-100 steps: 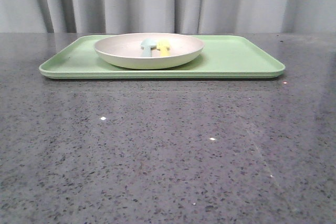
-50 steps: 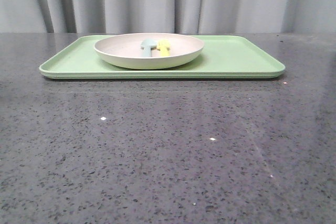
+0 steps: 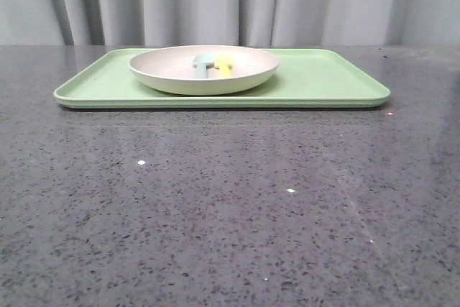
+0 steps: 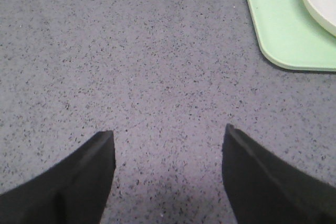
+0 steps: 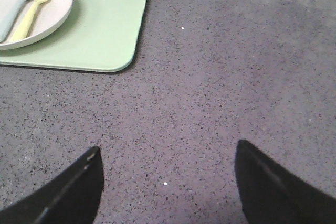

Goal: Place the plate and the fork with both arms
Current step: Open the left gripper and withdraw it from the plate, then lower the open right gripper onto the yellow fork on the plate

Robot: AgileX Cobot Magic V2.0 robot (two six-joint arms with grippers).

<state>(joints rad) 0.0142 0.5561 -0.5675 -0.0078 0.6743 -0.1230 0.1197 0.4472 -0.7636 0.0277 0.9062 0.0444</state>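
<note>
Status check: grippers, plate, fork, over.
Left gripper and right gripper open, empty, over bare table. Fork beside spoon in plate on tray. Nothing blocking.

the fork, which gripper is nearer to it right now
Right, narrowly, by my estimate. The right gripper sees the fork in the plate; the left gripper sees only the plate's edge, off the tray corner.

Right gripper (image 5: 167,182) spread wide, empty, over speckled grey bench (image 5: 220,77). At 10 o'clock: green tray (image 5: 105,30) carrying plate (image 5: 52,11); yellow fork (image 5: 31,13) beside blue spoon (image 5: 16,9) inside.
</note>
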